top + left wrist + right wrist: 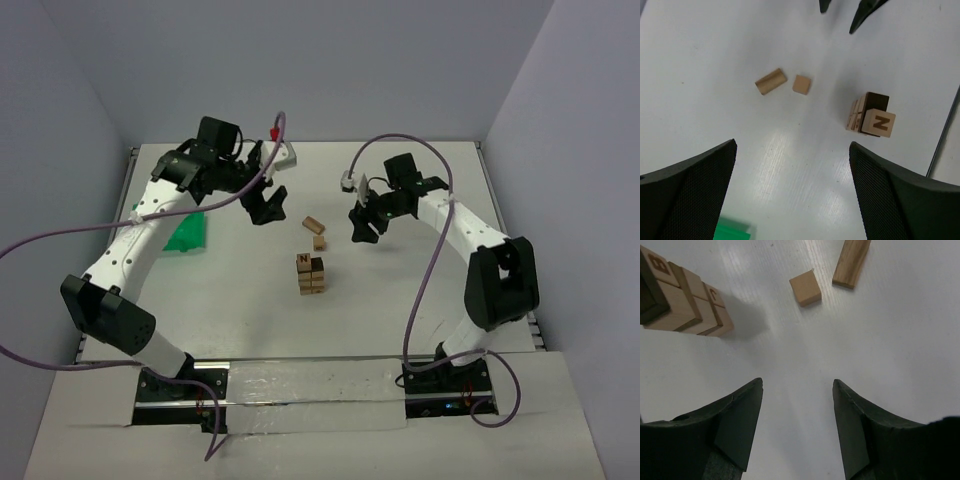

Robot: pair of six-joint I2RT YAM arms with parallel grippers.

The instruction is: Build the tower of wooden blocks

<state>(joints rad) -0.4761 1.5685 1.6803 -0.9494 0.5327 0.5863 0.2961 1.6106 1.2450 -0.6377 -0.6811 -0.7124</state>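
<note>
Centre your right claw (pixel 797 390), jaws apart and empty, over the cube (pixel 805 287) at its twelve o'clock; hold the wide-apart left claw (pixel 792 150) clear of the tower (pixel 311 273).

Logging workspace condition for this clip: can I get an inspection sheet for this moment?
Surface: white table, glossy.
Job's things: tower upright near centre, N-marked block on top; flat block and cube lie loose behind it, apart.
Clutter: green bin at left, partly hidden under the left arm.
Grippers: left gripper open, empty; right gripper open, empty; neither touches a block.
Cables: purple cables loop off both arms, away from the blocks.
Surroundings: plain walls; nothing else seen.
</note>
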